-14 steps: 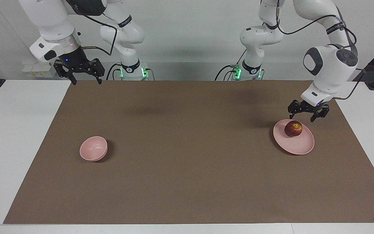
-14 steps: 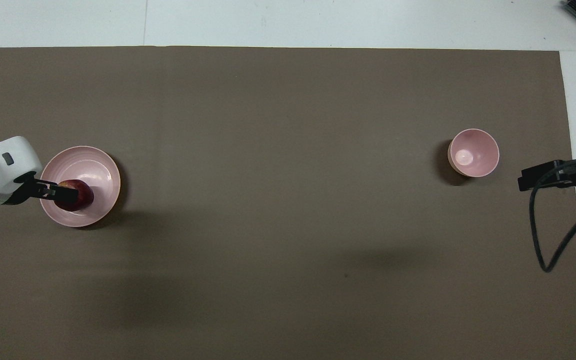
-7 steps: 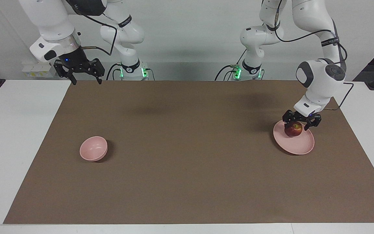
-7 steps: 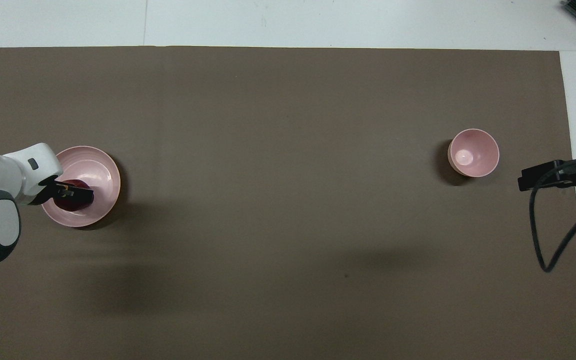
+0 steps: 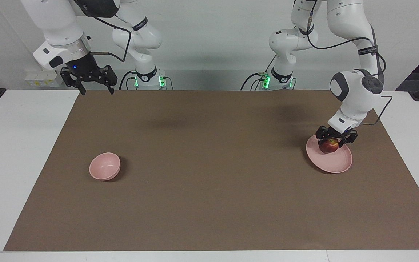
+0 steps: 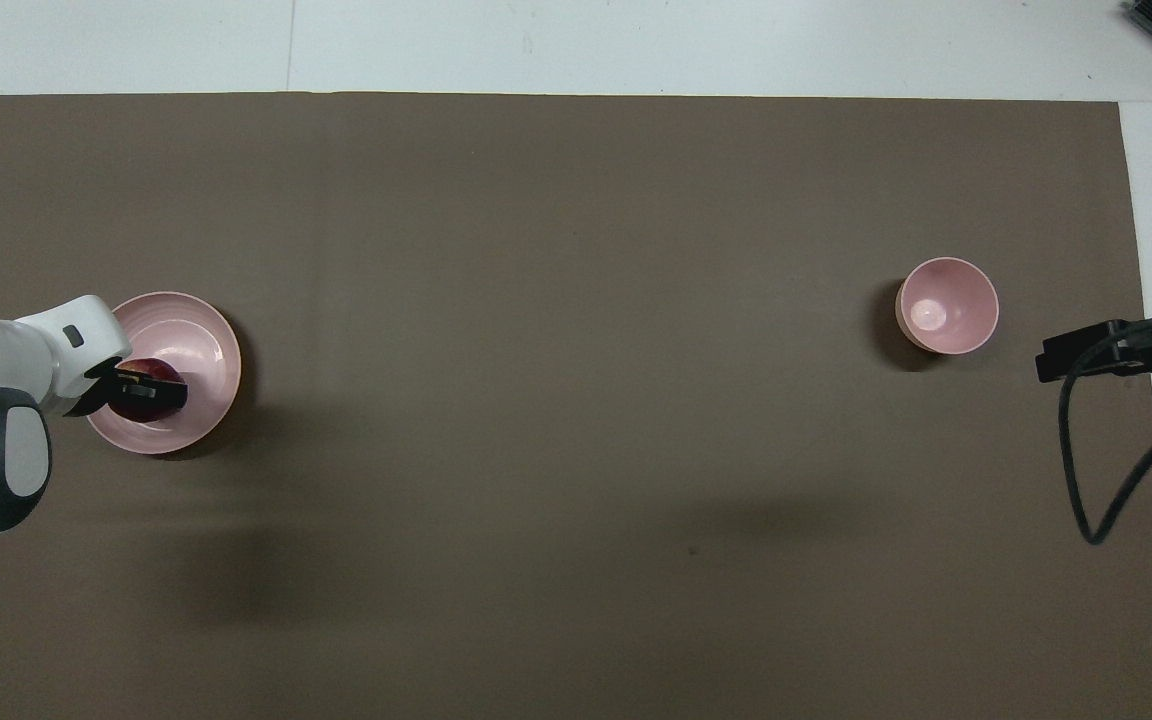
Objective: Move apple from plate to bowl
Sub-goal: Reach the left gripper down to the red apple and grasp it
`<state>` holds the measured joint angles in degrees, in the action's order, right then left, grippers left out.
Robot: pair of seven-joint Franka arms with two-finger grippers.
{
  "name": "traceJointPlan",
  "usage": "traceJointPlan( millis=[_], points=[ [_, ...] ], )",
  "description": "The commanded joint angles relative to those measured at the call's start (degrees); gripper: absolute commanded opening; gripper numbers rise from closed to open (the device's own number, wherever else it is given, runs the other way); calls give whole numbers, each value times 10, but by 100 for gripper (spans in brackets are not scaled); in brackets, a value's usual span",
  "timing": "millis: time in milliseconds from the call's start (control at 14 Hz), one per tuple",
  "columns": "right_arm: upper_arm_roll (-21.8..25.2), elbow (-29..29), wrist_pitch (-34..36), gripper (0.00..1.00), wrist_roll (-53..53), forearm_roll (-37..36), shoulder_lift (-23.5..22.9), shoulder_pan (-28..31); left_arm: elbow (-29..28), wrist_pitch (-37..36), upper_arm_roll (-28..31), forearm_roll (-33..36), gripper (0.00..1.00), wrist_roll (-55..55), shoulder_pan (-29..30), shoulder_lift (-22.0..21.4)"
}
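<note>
Your left gripper point(image 5: 336, 140) is starting to close around the small, round, dark red apple point(image 5: 328, 146), which sits on the flat pale pink plate point(image 5: 336, 163). The small, deep pink bowl point(image 5: 104, 166) lies well apart, toward the right arm's end; the right gripper point(image 5: 88, 80) waits released.

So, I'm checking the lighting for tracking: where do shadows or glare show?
Facing view: the small deep pink bowl casts a dark shadow on the brown mat toward the left arm's end. Overhead view: a bright glare spot sits inside the bowl; soft arm shadows blotch the mat.
</note>
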<state>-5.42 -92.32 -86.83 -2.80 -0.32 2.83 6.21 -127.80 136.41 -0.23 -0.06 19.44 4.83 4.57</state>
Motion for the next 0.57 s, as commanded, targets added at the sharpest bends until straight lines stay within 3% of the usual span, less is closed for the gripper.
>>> traceJointPlan(
  millis=[0, 71, 143, 500],
  points=[
    [-1, 6, -3, 100, -16, 3, -3, 3, -8, 15, 3, -6, 27, -3, -3, -4],
    [-1, 5, -3, 100, -16, 2, -3, 2, -4, 12, 3, -6, 5, -2, -3, -6],
    [-1, 5, -3, 100, -16, 3, -3, 1, 8, 7, 3, -6, 0, 5, -4, -8],
    [-2, 6, -4, 100, -22, 1, -3, -1, 22, -58, -4, -11, 0, -3, -33, -75]
  ],
)
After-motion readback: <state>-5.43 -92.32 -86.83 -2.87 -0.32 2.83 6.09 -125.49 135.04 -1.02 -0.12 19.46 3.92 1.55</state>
